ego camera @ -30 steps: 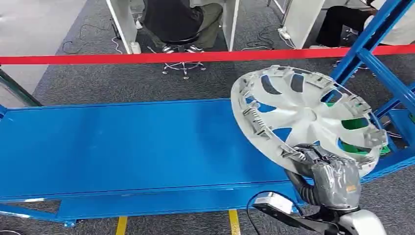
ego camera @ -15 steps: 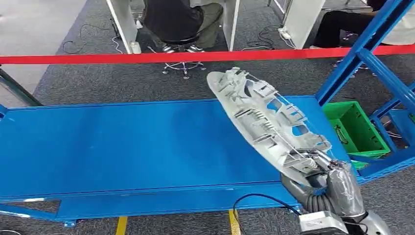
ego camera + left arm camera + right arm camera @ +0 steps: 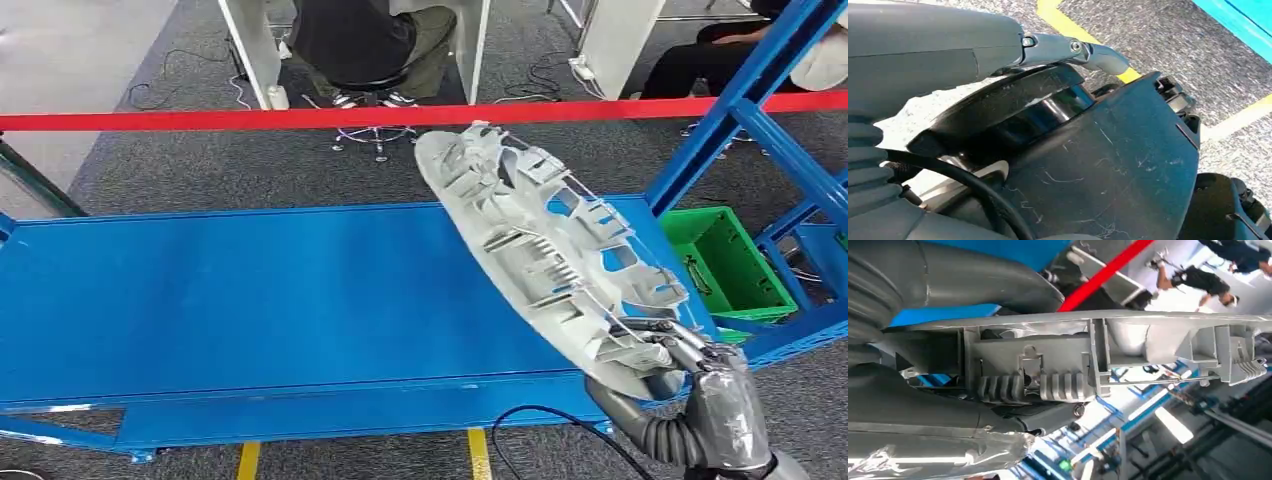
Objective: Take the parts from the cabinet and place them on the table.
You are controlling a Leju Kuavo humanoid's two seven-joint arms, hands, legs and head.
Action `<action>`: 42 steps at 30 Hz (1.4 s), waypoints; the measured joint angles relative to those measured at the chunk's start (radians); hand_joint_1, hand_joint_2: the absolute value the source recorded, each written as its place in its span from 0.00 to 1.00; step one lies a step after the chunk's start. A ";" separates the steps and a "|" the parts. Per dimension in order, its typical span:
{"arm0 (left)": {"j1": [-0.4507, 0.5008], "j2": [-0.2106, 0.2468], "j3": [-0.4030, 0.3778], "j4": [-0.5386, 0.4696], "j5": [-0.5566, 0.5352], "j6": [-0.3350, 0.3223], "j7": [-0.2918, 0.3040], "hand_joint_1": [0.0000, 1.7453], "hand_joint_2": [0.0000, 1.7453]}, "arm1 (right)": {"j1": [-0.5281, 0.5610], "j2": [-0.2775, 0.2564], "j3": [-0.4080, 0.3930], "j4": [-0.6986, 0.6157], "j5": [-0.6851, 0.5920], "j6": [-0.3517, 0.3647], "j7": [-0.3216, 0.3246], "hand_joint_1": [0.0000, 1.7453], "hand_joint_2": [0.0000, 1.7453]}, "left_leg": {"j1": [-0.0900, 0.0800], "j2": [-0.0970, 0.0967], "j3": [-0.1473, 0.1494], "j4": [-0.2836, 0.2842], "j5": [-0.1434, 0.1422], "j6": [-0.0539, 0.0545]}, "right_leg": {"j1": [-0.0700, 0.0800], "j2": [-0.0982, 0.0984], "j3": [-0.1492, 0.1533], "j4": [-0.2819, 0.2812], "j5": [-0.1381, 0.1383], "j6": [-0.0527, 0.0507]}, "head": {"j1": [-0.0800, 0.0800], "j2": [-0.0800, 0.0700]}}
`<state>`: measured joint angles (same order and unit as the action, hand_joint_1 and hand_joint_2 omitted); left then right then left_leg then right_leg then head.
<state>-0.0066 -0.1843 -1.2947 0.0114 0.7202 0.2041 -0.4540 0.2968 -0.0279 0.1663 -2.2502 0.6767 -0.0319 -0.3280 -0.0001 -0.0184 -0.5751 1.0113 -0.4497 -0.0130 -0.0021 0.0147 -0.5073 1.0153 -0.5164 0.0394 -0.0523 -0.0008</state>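
A silver hubcap (image 3: 545, 250) hangs tilted, almost edge-on, over the right end of the blue table (image 3: 250, 290), its ribbed inner side toward me. My right hand (image 3: 715, 400) grips its lower rim just past the table's front right corner. Up close in the right wrist view, the clipped rim of the hubcap (image 3: 1058, 355) is clamped between the grey thumb and fingers of my right hand (image 3: 923, 410). My left hand (image 3: 923, 55) hangs by my body over the floor, thumb stretched out, nothing in it.
A red barrier tape (image 3: 300, 118) runs across behind the table. The blue cabinet frame (image 3: 740, 110) rises at the right with a green crate (image 3: 730, 260) at its foot. A person sits on a stool (image 3: 365, 40) beyond the tape. Yellow floor lines (image 3: 478, 455) lie below the table's front edge.
The hubcap has turned from face-on to nearly edge-on and swung left over the table's right end. My right hand has dropped lower and slightly right.
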 joint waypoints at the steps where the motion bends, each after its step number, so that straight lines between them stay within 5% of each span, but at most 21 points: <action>1: 0.000 0.000 0.001 0.000 0.001 0.000 0.007 0.00 1.00 | 0.001 0.000 0.000 -0.006 0.000 -0.009 -0.002 1.00 1.00 | 0.000 0.000 0.000 0.000 0.000 0.000 | 0.000 0.000 0.000 0.000 0.000 0.000 | 0.000 0.000; 9: 0.000 0.000 0.009 0.000 0.001 -0.003 0.012 0.00 1.00 | 0.006 -0.002 0.000 -0.034 -0.005 -0.020 -0.007 1.00 1.00 | 0.000 0.000 0.000 0.001 -0.001 0.000 | 0.000 0.000 0.000 -0.001 0.000 0.000 | 0.000 0.000; 12: 0.000 0.000 0.015 0.000 0.002 -0.016 0.028 0.00 1.00 | 0.008 -0.002 0.000 -0.043 -0.032 -0.036 -0.018 1.00 1.00 | -0.007 0.000 0.000 0.003 -0.001 0.013 | -0.007 0.001 0.001 -0.008 0.005 0.012 | -0.001 0.000; 14: -0.001 -0.002 0.018 0.000 0.001 -0.020 0.032 0.00 1.00 | 0.009 -0.002 -0.005 -0.056 -0.047 -0.044 -0.026 1.00 1.00 | 0.004 0.003 0.008 -0.020 0.012 0.022 | -0.006 0.001 0.001 -0.007 0.000 0.017 | -0.001 0.000; 16: -0.001 -0.003 0.024 0.000 0.000 -0.020 0.036 0.00 1.00 | 0.010 -0.002 -0.018 -0.069 -0.062 -0.050 -0.040 1.00 1.00 | 0.003 0.005 0.012 -0.028 0.017 0.026 | -0.008 -0.005 -0.041 0.084 -0.061 0.022 | 0.005 0.000; 18: -0.001 -0.003 0.025 0.000 0.000 -0.020 0.042 0.00 1.00 | 0.014 -0.002 -0.027 -0.076 -0.072 -0.055 -0.053 1.00 1.00 | 0.003 0.006 0.011 -0.028 0.017 0.026 | -0.010 -0.006 -0.117 0.244 -0.128 0.028 | 0.004 0.000; 19: -0.001 -0.003 0.026 0.000 -0.002 -0.020 0.044 0.00 1.00 | 0.019 -0.001 -0.033 -0.080 -0.077 -0.060 -0.058 1.00 1.00 | 0.003 0.006 0.011 -0.028 0.017 0.026 | -0.011 -0.006 -0.142 0.292 -0.135 0.031 | 0.004 0.000; 21: -0.001 -0.003 0.027 0.000 -0.004 -0.022 0.046 0.00 1.00 | 0.022 0.000 -0.046 -0.084 -0.087 -0.061 -0.065 1.00 1.00 | 0.005 0.005 0.012 -0.027 0.018 0.023 | -0.016 -0.007 -0.127 0.241 -0.079 0.033 | 0.004 0.000; 23: -0.002 -0.005 0.029 0.000 -0.009 -0.022 0.051 0.00 1.00 | 0.024 0.001 -0.056 -0.090 -0.101 -0.060 -0.073 1.00 1.00 | 0.010 0.003 0.011 -0.019 0.015 0.010 | -0.026 -0.008 -0.048 0.068 0.020 0.043 | 0.004 0.000; 24: -0.002 -0.001 0.031 0.000 -0.011 -0.022 0.051 0.00 1.00 | 0.022 0.003 -0.062 -0.091 -0.109 -0.059 -0.079 1.00 1.00 | 0.008 0.001 0.008 -0.016 0.015 0.000 | -0.026 -0.004 -0.029 0.031 0.004 0.048 | 0.006 0.000; 26: -0.002 -0.002 0.033 0.000 -0.013 -0.024 0.048 0.00 1.00 | 0.023 0.008 -0.072 -0.092 -0.116 -0.054 -0.087 1.00 1.00 | -0.002 0.000 -0.004 -0.005 0.021 -0.012 | -0.026 0.004 -0.039 0.030 0.020 0.017 | 0.005 0.000; 29: -0.002 0.000 0.039 0.000 -0.021 -0.023 0.054 0.00 1.00 | 0.023 0.014 -0.088 -0.092 -0.121 -0.049 -0.087 1.00 1.00 | 0.001 0.001 -0.015 -0.009 0.028 -0.026 | -0.025 0.001 -0.055 0.034 0.035 -0.007 | 0.003 0.000; 31: -0.003 0.000 0.042 0.000 -0.022 -0.021 0.058 0.00 1.00 | 0.024 0.015 -0.093 -0.094 -0.122 -0.046 -0.092 1.00 1.00 | -0.001 0.005 -0.040 0.059 -0.051 -0.034 | -0.025 -0.004 -0.070 0.033 0.046 -0.024 | -0.001 0.000; 34: -0.008 0.000 0.046 0.000 -0.022 -0.018 0.060 0.00 1.00 | 0.028 0.018 -0.102 -0.096 -0.126 -0.046 -0.098 1.00 1.00 | -0.002 0.005 -0.109 0.285 -0.174 -0.036 | -0.019 -0.013 -0.099 0.033 0.067 -0.031 | -0.003 0.000; 36: -0.008 0.000 0.047 0.000 -0.024 -0.016 0.063 0.00 1.00 | 0.028 0.019 -0.106 -0.096 -0.132 -0.046 -0.099 1.00 1.00 | -0.002 0.005 -0.073 0.268 -0.158 -0.032 | -0.017 -0.013 -0.118 0.034 0.082 -0.029 | -0.003 0.000; 39: -0.007 -0.002 0.050 0.000 -0.030 -0.012 0.065 0.00 1.00 | 0.034 0.024 -0.115 -0.099 -0.139 -0.046 -0.099 1.00 1.00 | -0.002 0.005 0.093 0.017 -0.071 -0.022 | -0.017 -0.011 -0.138 0.034 0.105 -0.015 | -0.003 0.000; 40: -0.008 -0.005 0.050 0.000 -0.032 -0.010 0.065 0.00 1.00 | 0.038 0.026 -0.119 -0.102 -0.141 -0.046 -0.099 1.00 1.00 | -0.005 0.004 0.111 -0.031 -0.083 -0.021 | -0.011 -0.012 -0.145 0.039 0.110 -0.007 | -0.004 0.000; 42: -0.006 -0.008 0.052 0.000 -0.033 -0.002 0.062 0.00 1.00 | 0.039 0.028 -0.126 -0.105 -0.145 -0.046 -0.098 1.00 1.00 | -0.007 0.002 0.094 -0.024 -0.075 -0.007 | -0.013 -0.014 -0.150 0.032 0.128 0.003 | -0.003 0.000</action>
<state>-0.0124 -0.1926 -1.2429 0.0114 0.6874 0.2018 -0.3918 0.3358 0.0004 0.0408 -2.3549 0.5318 -0.0782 -0.4265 -0.0074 -0.0166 -0.4808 0.9869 -0.5243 -0.0199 -0.0146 0.0006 -0.6570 1.0474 -0.3886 0.0424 -0.0549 -0.0008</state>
